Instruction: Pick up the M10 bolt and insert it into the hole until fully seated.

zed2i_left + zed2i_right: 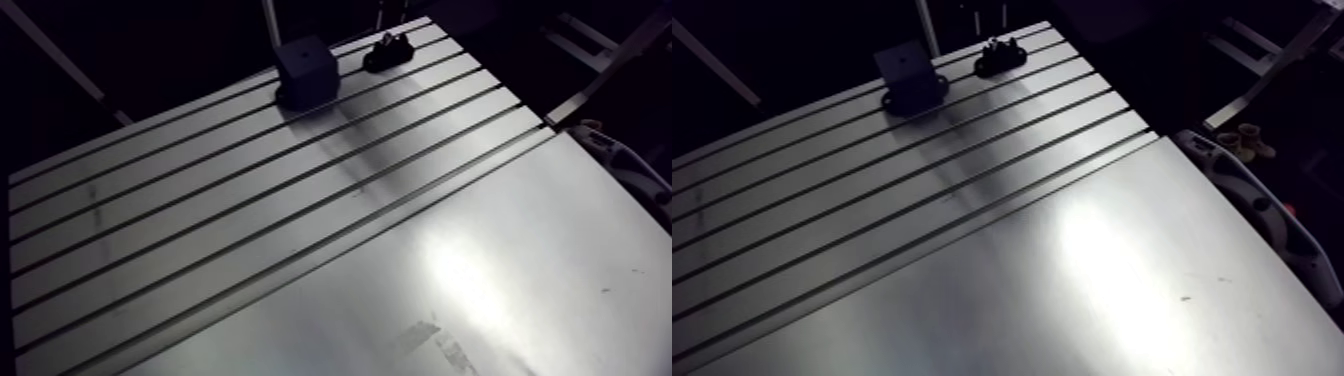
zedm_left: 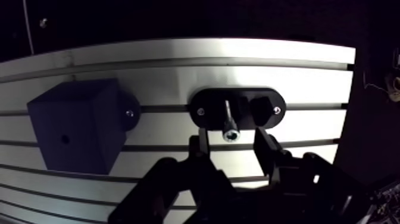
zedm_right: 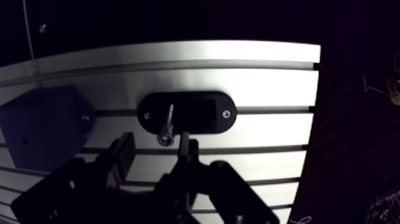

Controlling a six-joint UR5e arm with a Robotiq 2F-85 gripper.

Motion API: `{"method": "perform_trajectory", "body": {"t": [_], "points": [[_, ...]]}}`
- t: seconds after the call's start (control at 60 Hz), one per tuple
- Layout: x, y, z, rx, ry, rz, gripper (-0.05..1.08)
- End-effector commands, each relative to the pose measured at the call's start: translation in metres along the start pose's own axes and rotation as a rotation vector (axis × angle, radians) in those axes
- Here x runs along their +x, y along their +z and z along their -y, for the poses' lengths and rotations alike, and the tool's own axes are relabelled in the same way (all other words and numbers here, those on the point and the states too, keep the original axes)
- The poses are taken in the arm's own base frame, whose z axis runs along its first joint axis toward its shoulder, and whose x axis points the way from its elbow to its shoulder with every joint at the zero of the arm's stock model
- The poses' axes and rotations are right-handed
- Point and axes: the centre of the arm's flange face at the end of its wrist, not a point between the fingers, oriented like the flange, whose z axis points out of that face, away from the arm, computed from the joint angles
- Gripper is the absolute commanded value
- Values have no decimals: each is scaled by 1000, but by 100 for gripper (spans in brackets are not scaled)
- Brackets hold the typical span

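The M10 bolt is a shiny shaft with a socket head, resting in a black oval holder that is screwed to the slotted table. My gripper hovers just short of the holder, open. The bolt's head sits in line with the gap between the two fingertips and touches neither. Beside the holder stands a dark cube block with a small round hole in its face. In the arm view the block and the holder sit at the table's far edge, and the gripper does not show there.
The slotted aluminium table runs into a smooth plate nearer the camera. A pale, long device lies just off the table's right edge. The table ends shortly beyond the holder.
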Motion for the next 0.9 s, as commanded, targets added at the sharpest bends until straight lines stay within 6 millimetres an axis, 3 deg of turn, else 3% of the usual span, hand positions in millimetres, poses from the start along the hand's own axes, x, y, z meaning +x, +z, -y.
{"method": "perform_trajectory", "body": {"t": [0.017, 0.9], "points": [[1, 9, -1, 6, 1, 11, 49], [1, 22, -5, 0, 3, 35, 53]]}}
